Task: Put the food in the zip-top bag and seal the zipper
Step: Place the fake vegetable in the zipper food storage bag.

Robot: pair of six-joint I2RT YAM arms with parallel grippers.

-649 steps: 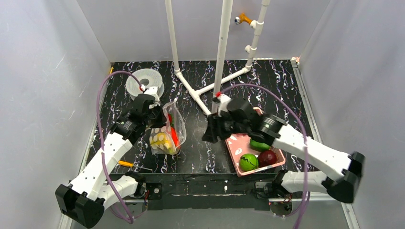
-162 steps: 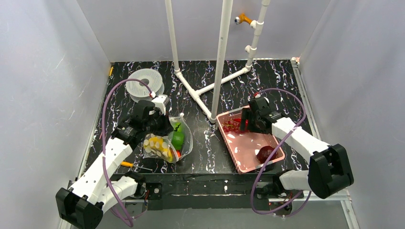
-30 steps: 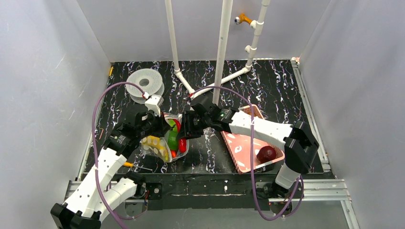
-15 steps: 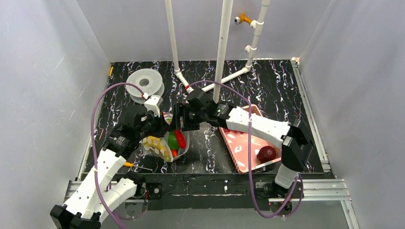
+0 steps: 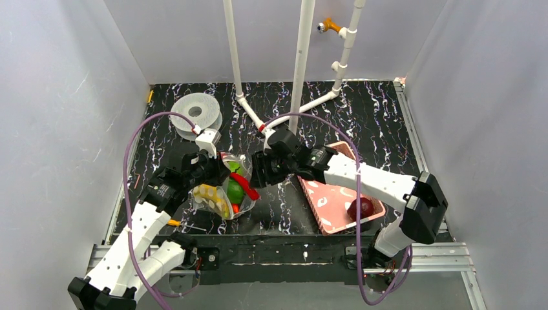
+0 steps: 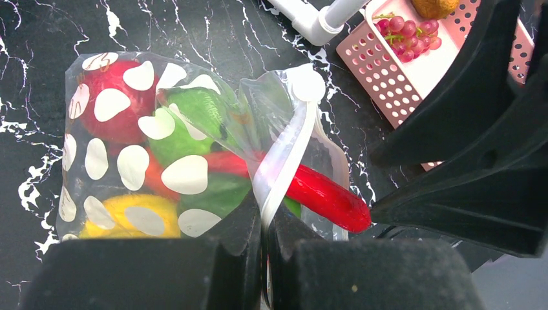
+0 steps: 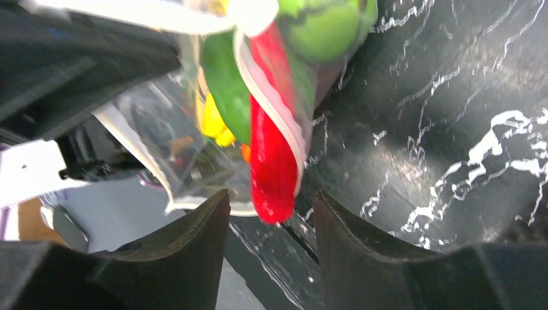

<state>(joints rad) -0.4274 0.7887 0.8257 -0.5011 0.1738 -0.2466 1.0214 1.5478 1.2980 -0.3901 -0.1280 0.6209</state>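
Over on the left, the left gripper (image 6: 266, 226) is clamped tight on the zipper (image 6: 287, 155), the pale strip along the mouth, holding the zip-top bag (image 6: 123, 148) propped open on the black table (image 5: 284, 213). There's a fair load inside already, with green pieces (image 6: 194, 110) packed behind the white dots. Moving across to the mouth, here's the problem: the red chilli (image 6: 323, 194) is only half in, lying across the rim with its outer end sticking out toward the right arm. The right gripper (image 7: 271, 197) hangs just off that tip with its jaws apart, and the chilli is free between them, gripped by neither finger. The smart play, I'd say, is to narrow those jaws and nudge the chilli lengthwise from its outer tip, straight down the line of the mouth. A sideways shove would likely fold the floppy film or tug the strip out of the left pinch. The left side should simply hold firm and high. Nothing may straddle that rim or the seal won't run. Further right, the pink basket (image 5: 329, 192) holds a dark red piece (image 5: 360, 208) and some grapes (image 6: 407, 29), so more loading looks due before any sealing.
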